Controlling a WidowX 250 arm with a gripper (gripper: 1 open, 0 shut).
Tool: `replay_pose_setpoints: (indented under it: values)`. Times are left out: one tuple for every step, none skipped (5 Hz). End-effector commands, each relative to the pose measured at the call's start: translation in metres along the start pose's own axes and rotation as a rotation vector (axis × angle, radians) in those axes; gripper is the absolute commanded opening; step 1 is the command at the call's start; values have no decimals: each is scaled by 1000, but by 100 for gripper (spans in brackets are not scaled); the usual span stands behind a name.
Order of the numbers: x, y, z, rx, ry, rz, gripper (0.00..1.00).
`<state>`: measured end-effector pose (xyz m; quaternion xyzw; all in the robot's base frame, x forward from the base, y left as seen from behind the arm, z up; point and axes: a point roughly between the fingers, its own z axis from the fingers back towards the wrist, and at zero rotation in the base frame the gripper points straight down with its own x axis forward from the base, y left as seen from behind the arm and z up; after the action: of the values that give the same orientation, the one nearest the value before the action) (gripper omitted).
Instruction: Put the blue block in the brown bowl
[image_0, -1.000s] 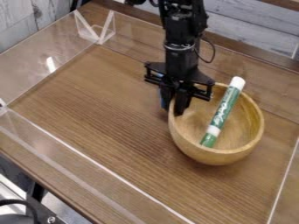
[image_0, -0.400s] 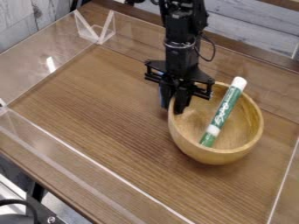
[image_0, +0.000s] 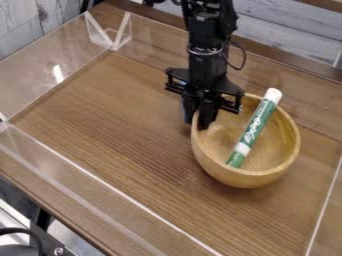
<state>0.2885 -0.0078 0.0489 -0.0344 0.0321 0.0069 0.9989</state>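
Observation:
The brown bowl (image_0: 249, 181) sits on the wooden table at the right. A white-and-green tube (image_0: 254, 126) leans across it. My gripper (image_0: 201, 119) points straight down, over the bowl's left rim and low over the table. Its fingers are shut. A small patch of the blue block (image_0: 190, 116) shows along the outer side of the left finger, and the fingers hide most of the block. The block is outside the bowl, beside its rim.
Clear acrylic walls (image_0: 107, 36) fence the table at the back left, the left and the front. The table's front edge (image_0: 80, 215) drops off at the lower left. Open wood lies left of the arm.

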Motion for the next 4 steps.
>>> replay_pose_setpoints:
  values:
    - [17, 1, 31, 4, -117, -24, 0]
    - [18, 2, 32, 7, -121, -31, 0]
    - [17, 4, 31, 8, -120, -37, 0]
    - [16, 5, 30, 9, -121, -43, 0]
